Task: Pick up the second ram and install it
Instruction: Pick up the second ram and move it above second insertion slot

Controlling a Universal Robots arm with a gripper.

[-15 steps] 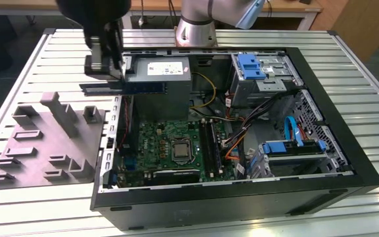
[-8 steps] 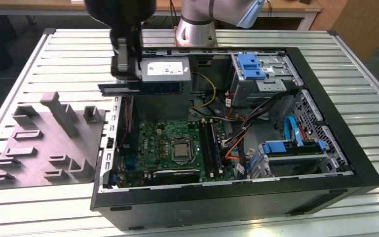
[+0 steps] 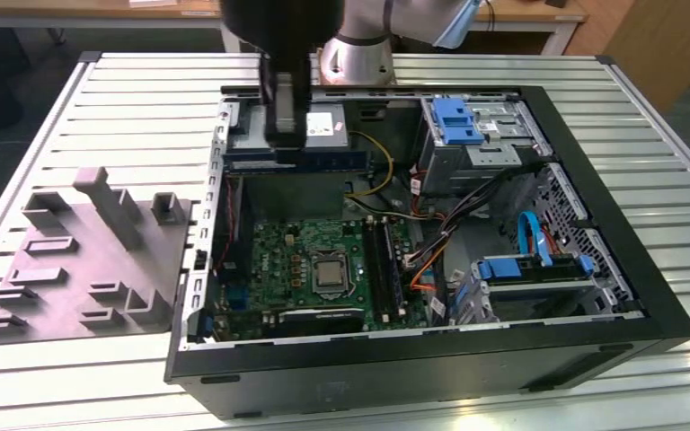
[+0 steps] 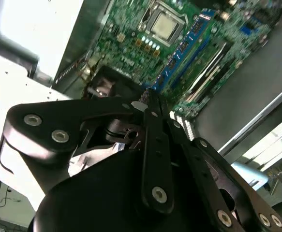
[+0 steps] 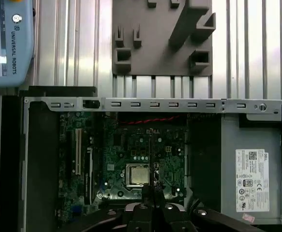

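So the tool [image 3: 287, 144] is pinched down narrow. As far as I can tell from the exterior view, it's clamped on the ram stick [image 3: 327, 163], which hangs under the fingertips as a dark bluish strip. It's gripped along its upper edge, so I'd guess that's to leave the contact edge facing down and free.

Right now it's up over the power supply [image 3: 324, 126] end of the computer case [image 3: 632, 296], toward the worktop's [image 3: 141, 108] far edge, and not over the memory slots [image 3: 381, 260] yet. The stick runs crosswise to those slots.

The grey tray [image 3: 69, 269] sits just beside the case, by the worktop's edge on the exterior view's left.

Room-wise, the case is open on top, so there's plenty of space coming from above. The slots themselves are squeezed between the processor socket [image 3: 324, 272] and a bundle of cables [image 3: 435, 247], with case walls all round, so I'd say sideways slack down there is slim.
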